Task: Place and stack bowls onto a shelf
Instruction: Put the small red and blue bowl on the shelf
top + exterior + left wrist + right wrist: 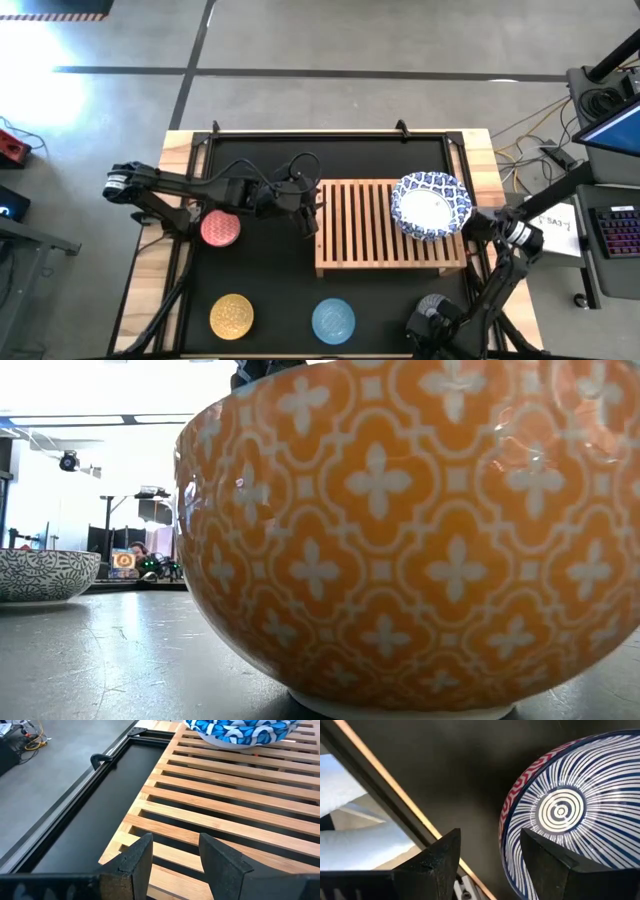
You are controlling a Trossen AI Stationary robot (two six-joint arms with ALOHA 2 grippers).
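Seen from above, a wide white bowl with a blue patterned rim point(432, 204) sits on the right end of the slatted wooden shelf point(365, 228). The left gripper point(306, 214) hovers at the shelf's left edge; its wrist view shows the jaws apart and empty over the slats. The right gripper point(490, 865) – hard to make out from above – has jaws spread beside a blue-striped bowl point(570, 815). Only the low view shows the orange bowl point(420, 530) close up, and a dark grey bowl point(45, 573) beyond it.

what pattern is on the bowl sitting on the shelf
A blue and white swirling pattern on the bowl, with a plain white centre; the high view shows it best, at the shelf's right end.
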